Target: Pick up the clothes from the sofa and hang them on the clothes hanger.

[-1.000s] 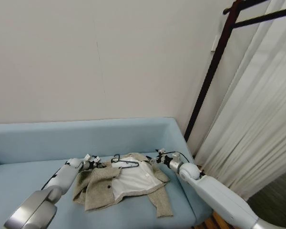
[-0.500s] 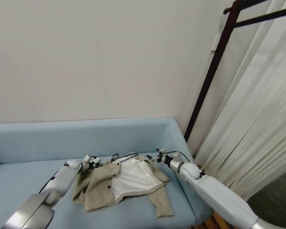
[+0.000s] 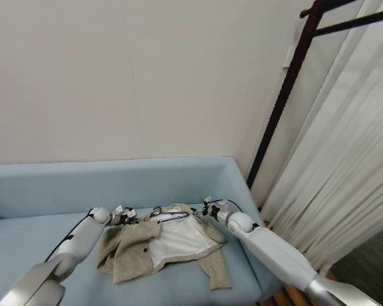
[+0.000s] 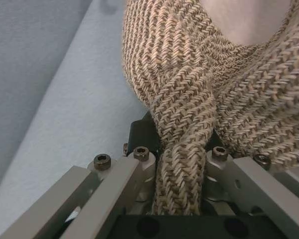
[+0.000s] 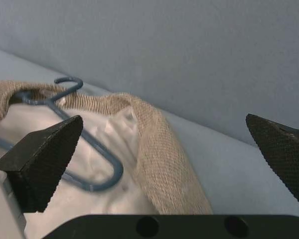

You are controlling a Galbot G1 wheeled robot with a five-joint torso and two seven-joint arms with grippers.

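left end effector (image 3: 123, 215) pinches a cardigan (image 3: 133, 247) fold, right end effector (image 3: 207, 208) gapes wide by the hanger (image 3: 171, 215); lifting lopsided could spill it.

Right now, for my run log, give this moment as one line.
left gripper: shut on jacket | right gripper: open, at jacket's edge near hanger | jacket: lying on sofa

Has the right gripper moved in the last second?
Yes. The right gripper has shifted slightly left, away from the rack pole and closer to the jacket on the sofa.
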